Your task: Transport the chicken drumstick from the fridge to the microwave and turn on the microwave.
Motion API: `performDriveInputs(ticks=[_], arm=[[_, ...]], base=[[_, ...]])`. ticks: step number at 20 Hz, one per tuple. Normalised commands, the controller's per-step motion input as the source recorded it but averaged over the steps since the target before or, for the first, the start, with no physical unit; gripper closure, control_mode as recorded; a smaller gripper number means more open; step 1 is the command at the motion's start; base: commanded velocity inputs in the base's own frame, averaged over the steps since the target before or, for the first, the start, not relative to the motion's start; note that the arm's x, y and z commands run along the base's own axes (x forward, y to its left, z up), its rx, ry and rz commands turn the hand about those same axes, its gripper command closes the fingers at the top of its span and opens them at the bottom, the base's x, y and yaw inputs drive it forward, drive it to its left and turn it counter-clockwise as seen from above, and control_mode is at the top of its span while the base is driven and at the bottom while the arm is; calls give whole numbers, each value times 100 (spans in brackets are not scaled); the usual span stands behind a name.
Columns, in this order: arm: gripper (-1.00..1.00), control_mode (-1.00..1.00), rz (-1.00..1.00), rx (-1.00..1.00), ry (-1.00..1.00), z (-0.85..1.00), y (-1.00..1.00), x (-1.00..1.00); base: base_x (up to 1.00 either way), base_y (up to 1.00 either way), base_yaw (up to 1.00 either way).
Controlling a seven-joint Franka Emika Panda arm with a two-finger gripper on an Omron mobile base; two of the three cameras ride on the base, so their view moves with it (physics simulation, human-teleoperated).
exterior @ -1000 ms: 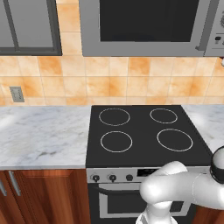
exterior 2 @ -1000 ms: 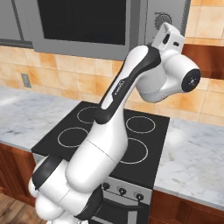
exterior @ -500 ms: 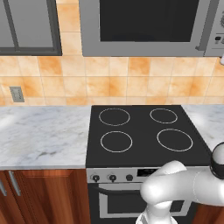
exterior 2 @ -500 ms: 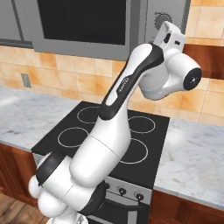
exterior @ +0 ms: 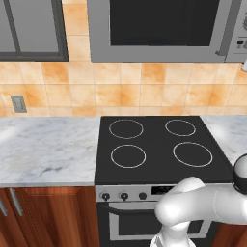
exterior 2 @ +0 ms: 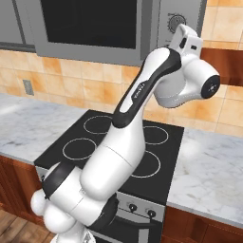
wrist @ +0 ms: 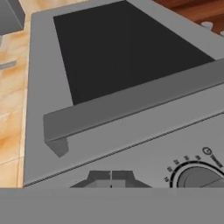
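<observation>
Microwave sits at frame top above the stove, door closed, window dark. In the hand view its dial is lower right, handle across the middle. Gripper at bottom centre, fingers pinched together, holding nothing, right up at the panel.

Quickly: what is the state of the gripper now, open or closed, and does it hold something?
Gripper: closed, holding nothing visible, close to the microwave front near its dial.
</observation>
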Motion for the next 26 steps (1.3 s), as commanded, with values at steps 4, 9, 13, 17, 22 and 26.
performDriveInputs(ticks=[4,9,13,17,22,26], arm=[[100,-100,0,-6,0,-4,-4,11],[100,-100,0,-5,0,-1,-1,22],[100,-100,0,-3,0,0,-9,26],[100,-100,0,-2,0,0,-16,27],[100,-100,0,-1,0,0,-19,25],[100,-100,0,-4,-1,-13,-10,28]], base=[[0,0,0],[0,0,0],[0,0,0],[0,0,0],[0,0,0],[0,0,0]])
